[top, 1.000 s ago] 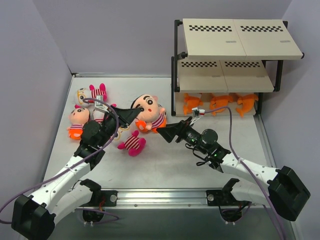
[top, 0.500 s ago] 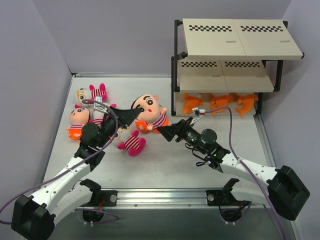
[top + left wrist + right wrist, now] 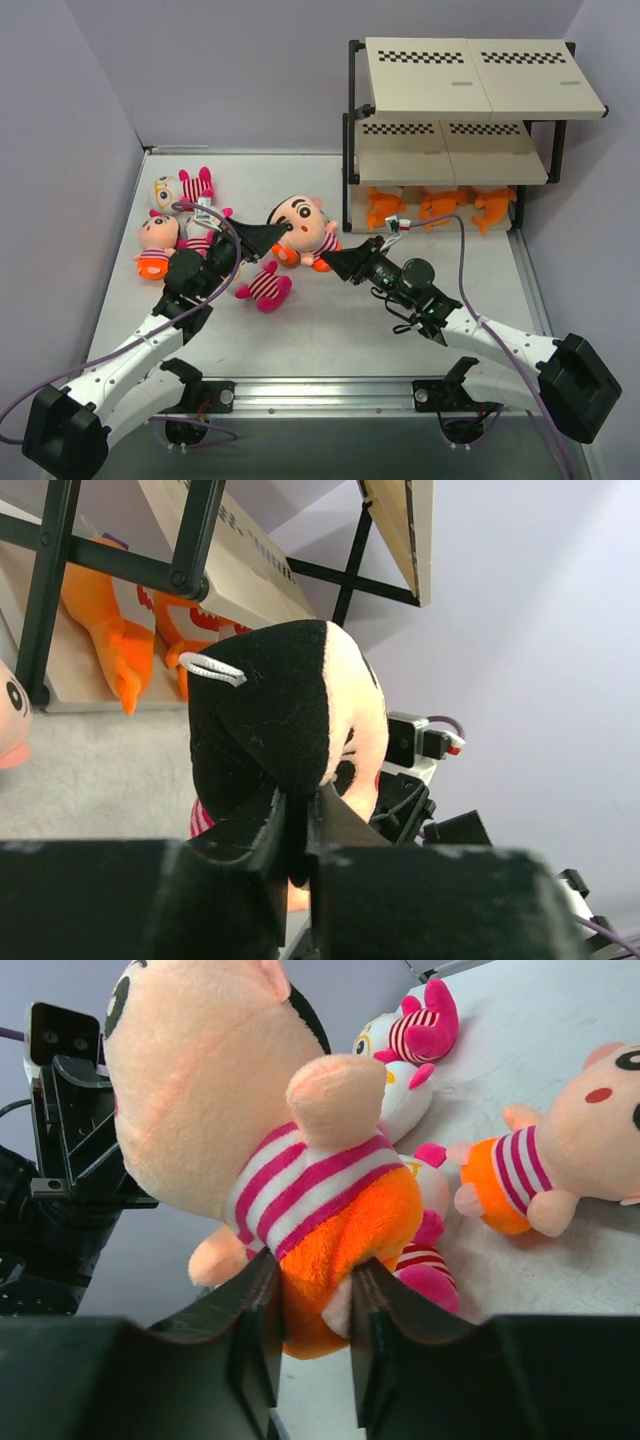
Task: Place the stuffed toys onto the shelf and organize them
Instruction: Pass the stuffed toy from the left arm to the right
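One peach-headed striped doll [image 3: 306, 226] hangs well above the table between my two grippers. My left gripper [image 3: 277, 236] is shut on its black hair [image 3: 262, 715], pinching a tuft between the fingertips [image 3: 298, 825]. My right gripper [image 3: 331, 260] is shut on the doll's orange bottom [image 3: 340, 1230], fingers on both sides [image 3: 315, 1305]. Three orange sharks [image 3: 438, 206] lie on the bottom board of the shelf [image 3: 455, 152]. A second doll [image 3: 154, 243] and pink-limbed toys [image 3: 264, 287], [image 3: 183, 187] lie on the table at the left.
The shelf's black posts [image 3: 349, 140] stand just right of the held doll. Another pink-limbed toy [image 3: 205, 238] lies partly under my left arm. Grey walls close in the table [image 3: 330, 330] on the left, back and right.
My right gripper has closed from wide open onto the doll's orange bottom. The doll and my left gripper have shifted slightly.
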`<move>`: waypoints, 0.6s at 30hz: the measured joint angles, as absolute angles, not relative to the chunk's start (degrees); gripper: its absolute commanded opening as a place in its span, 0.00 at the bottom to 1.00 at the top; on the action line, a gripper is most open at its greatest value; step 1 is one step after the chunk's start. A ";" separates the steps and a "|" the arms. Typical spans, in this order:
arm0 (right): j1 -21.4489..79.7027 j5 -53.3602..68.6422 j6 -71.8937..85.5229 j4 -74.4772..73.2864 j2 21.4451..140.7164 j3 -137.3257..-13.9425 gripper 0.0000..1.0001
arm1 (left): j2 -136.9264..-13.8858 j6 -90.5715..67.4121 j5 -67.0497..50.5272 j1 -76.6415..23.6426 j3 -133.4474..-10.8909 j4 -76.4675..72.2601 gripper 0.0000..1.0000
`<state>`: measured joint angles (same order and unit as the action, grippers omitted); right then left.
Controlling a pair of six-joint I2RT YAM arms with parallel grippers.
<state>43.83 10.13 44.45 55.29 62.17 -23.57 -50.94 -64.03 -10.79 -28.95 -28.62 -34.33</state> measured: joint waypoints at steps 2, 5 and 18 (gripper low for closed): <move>43.86 9.80 44.01 54.13 61.06 -23.59 0.11 | -50.98 -63.72 -11.03 -29.06 -28.60 -34.00 0.27; 43.83 9.06 42.72 51.35 58.54 -23.86 0.00 | -50.92 -63.00 -11.20 -29.23 -28.60 -33.41 0.45; 39.48 2.26 35.83 24.58 47.79 -29.36 0.00 | -46.61 -49.63 -9.13 -28.08 -37.71 -14.81 0.96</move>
<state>39.48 2.26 35.83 24.58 47.79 -29.36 -46.61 -49.63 -9.13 -28.08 -37.71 -14.81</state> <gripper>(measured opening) 0.114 0.955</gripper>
